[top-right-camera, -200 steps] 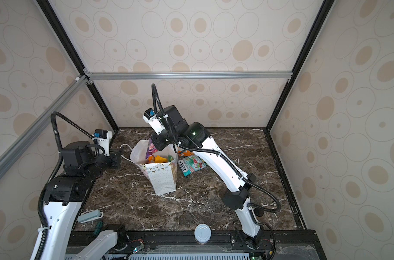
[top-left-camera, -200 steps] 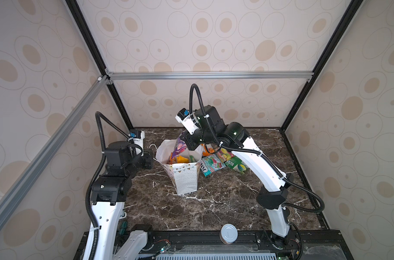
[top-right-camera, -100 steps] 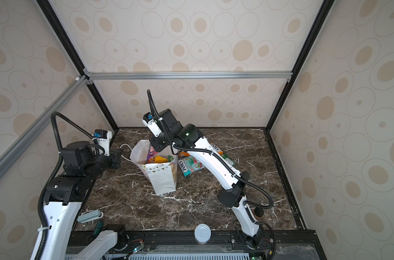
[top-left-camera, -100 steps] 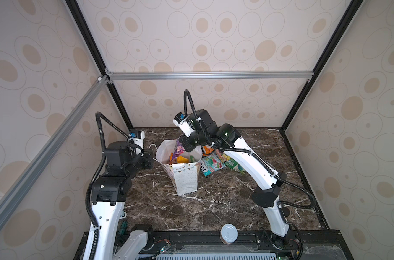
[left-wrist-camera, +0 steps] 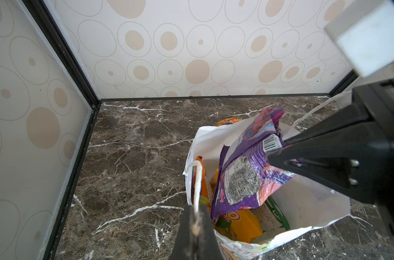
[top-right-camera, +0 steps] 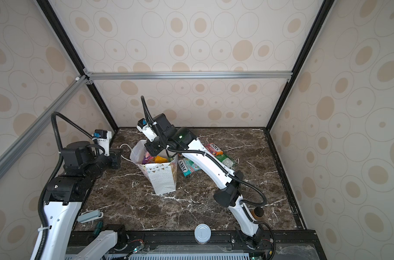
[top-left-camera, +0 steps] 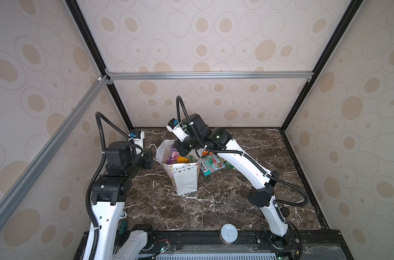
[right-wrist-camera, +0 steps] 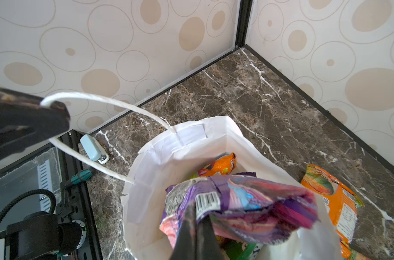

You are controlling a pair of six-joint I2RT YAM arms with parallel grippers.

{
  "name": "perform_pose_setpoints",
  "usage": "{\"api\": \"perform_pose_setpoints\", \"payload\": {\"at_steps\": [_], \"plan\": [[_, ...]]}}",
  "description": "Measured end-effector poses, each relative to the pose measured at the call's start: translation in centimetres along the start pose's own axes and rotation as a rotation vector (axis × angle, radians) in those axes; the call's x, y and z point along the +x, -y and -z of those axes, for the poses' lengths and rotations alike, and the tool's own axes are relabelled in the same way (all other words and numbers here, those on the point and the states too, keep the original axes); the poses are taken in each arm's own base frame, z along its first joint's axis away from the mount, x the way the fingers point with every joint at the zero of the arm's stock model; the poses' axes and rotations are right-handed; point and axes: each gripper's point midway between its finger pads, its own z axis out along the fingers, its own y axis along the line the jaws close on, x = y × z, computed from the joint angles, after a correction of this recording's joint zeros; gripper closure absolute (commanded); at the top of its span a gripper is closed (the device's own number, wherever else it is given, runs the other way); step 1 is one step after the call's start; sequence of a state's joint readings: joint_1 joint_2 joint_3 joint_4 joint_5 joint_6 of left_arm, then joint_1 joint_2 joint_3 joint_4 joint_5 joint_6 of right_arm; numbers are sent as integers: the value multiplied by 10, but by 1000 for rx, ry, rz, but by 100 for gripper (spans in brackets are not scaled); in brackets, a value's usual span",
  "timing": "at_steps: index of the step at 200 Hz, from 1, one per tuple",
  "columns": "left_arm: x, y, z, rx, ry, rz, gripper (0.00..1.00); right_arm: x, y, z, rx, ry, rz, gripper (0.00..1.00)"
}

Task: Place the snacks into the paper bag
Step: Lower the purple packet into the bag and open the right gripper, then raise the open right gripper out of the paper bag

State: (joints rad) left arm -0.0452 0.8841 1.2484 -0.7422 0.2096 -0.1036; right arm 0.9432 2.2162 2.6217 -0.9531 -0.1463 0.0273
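Gripping purple packet (right-wrist-camera: 247,207) at paper bag (right-wrist-camera: 151,171) mouth (cord handle (right-wrist-camera: 115,101) pinched).

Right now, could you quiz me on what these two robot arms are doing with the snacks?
1. True or false: the right gripper holds a purple packet at the paper bag's open mouth.
2. What does the left gripper pinch? A the bag's cord handle; B a spoon; C a cup.
3. Is every packet in the bag yet?
Key: 1 true. 2 A. 3 No: a teal FOX'S packet, among others, lies beside the bag.
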Motion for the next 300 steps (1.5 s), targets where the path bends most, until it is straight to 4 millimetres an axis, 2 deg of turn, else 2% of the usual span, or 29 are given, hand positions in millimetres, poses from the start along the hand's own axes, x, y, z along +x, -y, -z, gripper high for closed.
{"api": "perform_pose_setpoints", "payload": {"at_steps": [93, 103, 124, 137, 154, 161, 169, 226, 262, 300], "plan": [[1, -2, 0, -13, -1, 0, 100, 34, -1, -25, -20, -108, 27, 100], [1, -3, 0, -15, 0, 0, 100, 35, 0, -26, -16, -114, 26, 93], [2, -3, 1, -18, 1, 0, 100, 37, 3, -25, 5, -121, 26, 92], [2, -3, 1, -20, 1, 0, 100, 38, 7, -25, 26, -126, 23, 84], [2, -4, 1, -26, 2, 0, 100, 39, 13, -24, 64, -129, 21, 82], [2, -5, 1, -32, 2, 0, 100, 39, 17, -24, 83, -131, 20, 79], [2, -6, 1, -38, 2, 0, 100, 39, 20, -22, 108, -133, 20, 75], [2, -10, -1, -56, -5, 1, 100, 36, 40, 15, 251, -136, 10, 73], [-1, -16, -2, -89, -18, 9, 100, 30, 31, 40, 224, -105, -14, 72], [-3, -18, -2, -103, -29, 29, 100, 17, 17, 51, 156, -47, -82, 56]]}}
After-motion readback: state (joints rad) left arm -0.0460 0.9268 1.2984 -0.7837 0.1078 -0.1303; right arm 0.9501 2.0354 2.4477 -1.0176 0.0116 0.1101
